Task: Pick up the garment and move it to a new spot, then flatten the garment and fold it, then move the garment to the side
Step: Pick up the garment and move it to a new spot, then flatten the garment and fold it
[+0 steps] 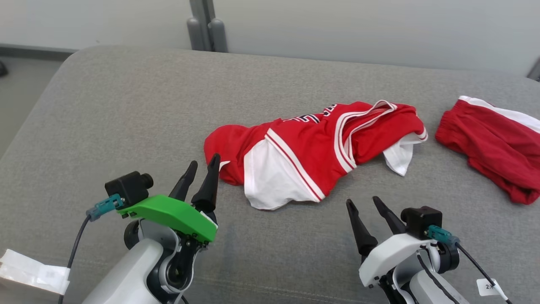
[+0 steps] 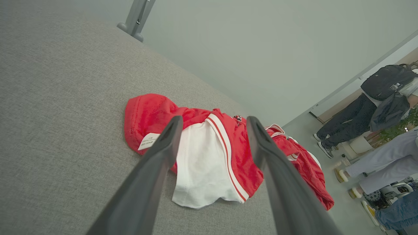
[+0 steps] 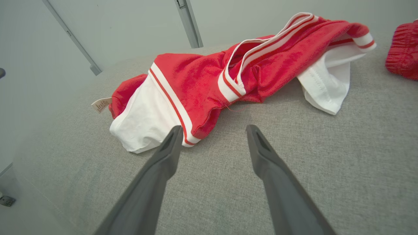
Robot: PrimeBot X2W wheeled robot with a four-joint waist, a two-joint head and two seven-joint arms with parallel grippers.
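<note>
Bright, even, diffuse light; soft faint shadows under the jersey. Sharp head view; both wrist views bend at their edges.

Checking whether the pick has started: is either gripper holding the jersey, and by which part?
Nothing is held. The left gripper and right gripper are both open, and the jersey lies loose on the cushion.

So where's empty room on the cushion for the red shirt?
Biggest bare patch: the gray cushion left of and behind the crumpled jersey. A smaller strip lies in front, between the left gripper and right gripper. Crowded on the right, by the second red garment.
</note>
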